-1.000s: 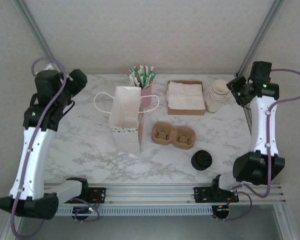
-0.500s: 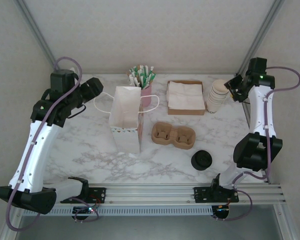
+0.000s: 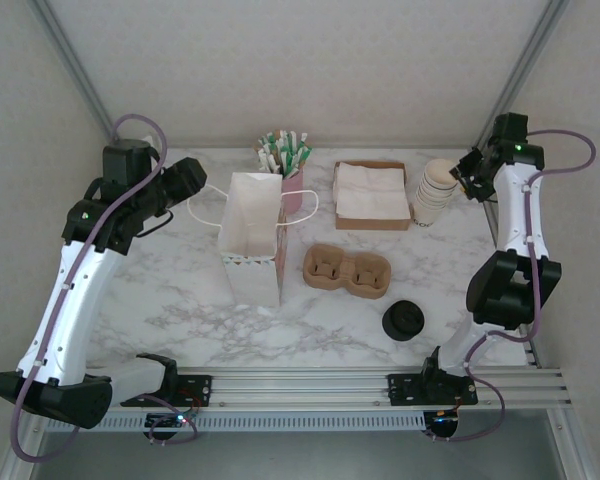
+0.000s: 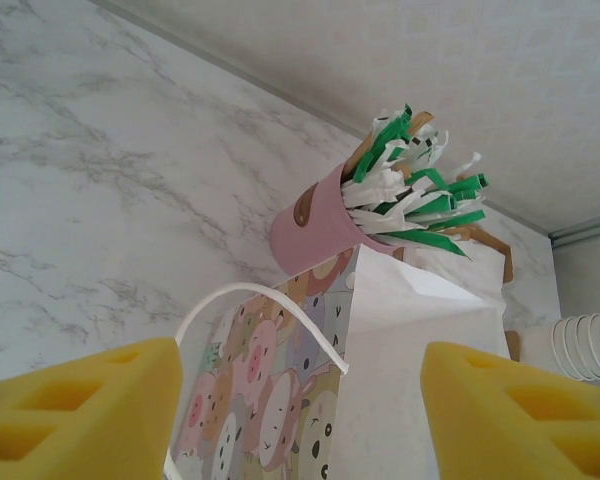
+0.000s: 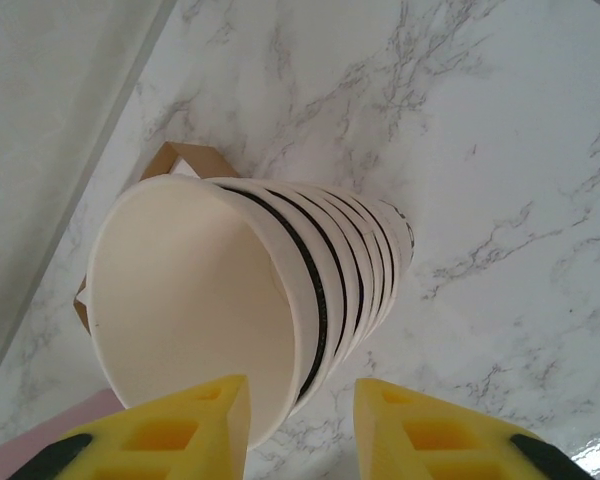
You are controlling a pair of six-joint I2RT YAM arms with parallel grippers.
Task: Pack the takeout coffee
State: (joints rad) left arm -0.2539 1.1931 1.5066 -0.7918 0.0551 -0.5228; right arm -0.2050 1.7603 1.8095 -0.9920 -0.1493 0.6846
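- Top view: the stack of paper cups stands at the far right of the surface, just right of the napkin box. The right jaws hover close beside its top.
- The paper bag stands upright and open-mouthed left of centre, with the left jaws near its left handle. A pulp cup carrier lies just right of the bag. A black lid sits nearer, and a pink holder of stir sticks stands behind the bag.
- Left wrist view: the left jaws are partly open and hold nothing, the yellow pads well apart. Ahead between them are the bag's cartoon-printed side and its thin white handle loop.
- The bag looks like thin paper. It is probably light, easily creased and ready to tip if nudged. The top rim or the handle would be the place to hold it.
- Right wrist view: the right jaws are narrowed to a small gap and clamp nothing. The top cup's open mouth faces the camera, its near rim low beside the left pad.
- The cups are white with a dark band below each rim, and they are nested tightly.
- They should be light, thin-walled and easy to crush, and the nested ones may cling together.
- A gentle pinch on the top cup's rim wall, one pad inside and one outside, looks the safest hold.
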